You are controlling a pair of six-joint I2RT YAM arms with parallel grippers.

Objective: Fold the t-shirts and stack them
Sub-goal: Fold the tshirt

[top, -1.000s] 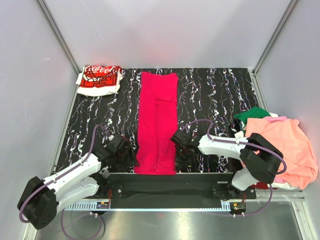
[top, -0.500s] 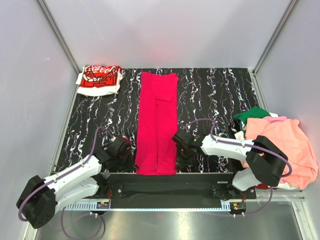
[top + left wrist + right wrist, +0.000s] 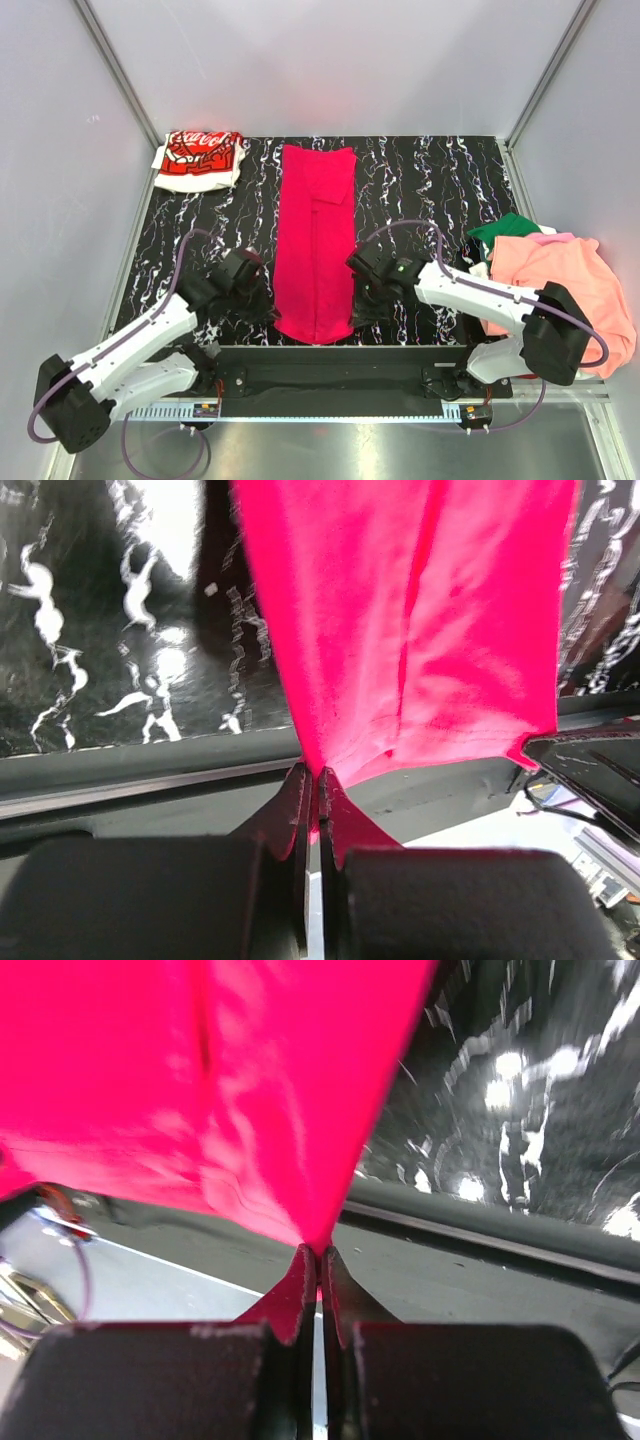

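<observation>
While left gripper (image 3: 315, 783) and right gripper (image 3: 318, 1256) pinch it, crimson t-shirt (image 3: 316, 240) runs near-to-far.

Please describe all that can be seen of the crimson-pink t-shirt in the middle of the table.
The crimson-pink t-shirt is plain soft cloth, folded into a long narrow strip with a fold line along it. It lies on the dark marbled table, running far to near. The left gripper and the right gripper are each shut on one near corner of its hem.
</observation>
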